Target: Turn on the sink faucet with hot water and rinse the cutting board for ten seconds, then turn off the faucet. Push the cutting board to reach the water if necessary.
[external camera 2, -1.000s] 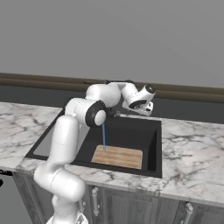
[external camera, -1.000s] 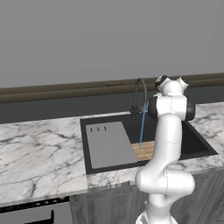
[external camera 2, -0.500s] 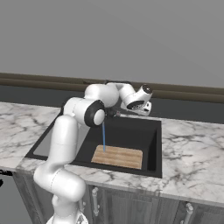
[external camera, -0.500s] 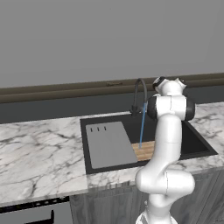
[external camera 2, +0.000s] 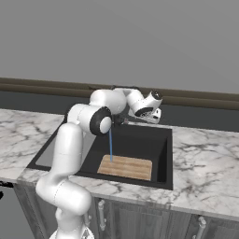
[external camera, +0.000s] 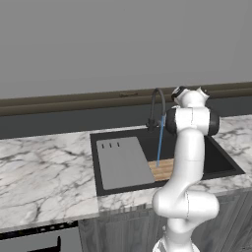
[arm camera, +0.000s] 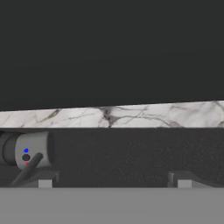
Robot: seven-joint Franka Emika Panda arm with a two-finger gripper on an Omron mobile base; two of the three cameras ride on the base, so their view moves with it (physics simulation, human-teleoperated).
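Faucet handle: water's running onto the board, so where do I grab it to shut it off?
Probably the thin dark lever on the faucet handle, which sticks out slantwise from the grey cylinder with blue and red dots. It sits at the left gripper fingertip, so shift left to straddle it with the open fingers, closing across its thin width.

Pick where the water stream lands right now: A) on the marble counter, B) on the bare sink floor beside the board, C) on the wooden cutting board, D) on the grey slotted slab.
C: the water drops straight from the sink faucet onto the left end of the cutting board lying in the sink.
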